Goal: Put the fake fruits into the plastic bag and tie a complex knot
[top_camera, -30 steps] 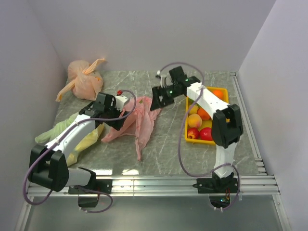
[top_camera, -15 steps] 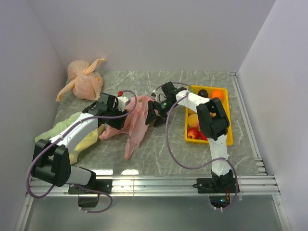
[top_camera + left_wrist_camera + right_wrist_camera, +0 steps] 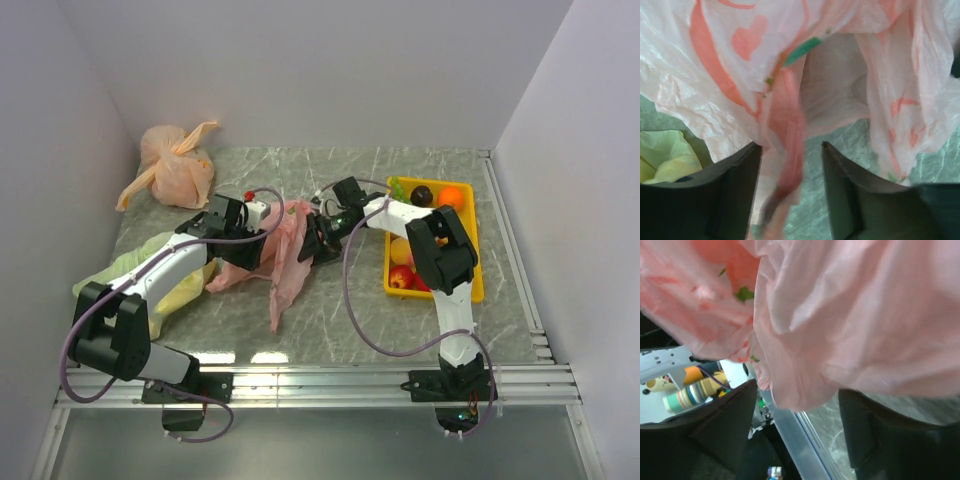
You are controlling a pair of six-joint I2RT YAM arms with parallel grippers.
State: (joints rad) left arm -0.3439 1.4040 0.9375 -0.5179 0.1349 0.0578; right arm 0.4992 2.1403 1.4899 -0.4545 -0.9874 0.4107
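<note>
Top external view: the pink plastic bag (image 3: 288,255) lies crumpled on the bench (image 3: 300,165). The left end effector (image 3: 790,150) is at the bag's left side, spread wide, with a pink strip hanging between its fingers. The right end effector (image 3: 797,395) is at the bag's right side, also spread, with the bag bulging into its gap.

I see an orange tied bag (image 3: 178,165) at the surface's (image 3: 340,320) far left corner, a yellow-green bag (image 3: 112,268) along its left edge, and a yellow tray (image 3: 477,270) at right.
</note>
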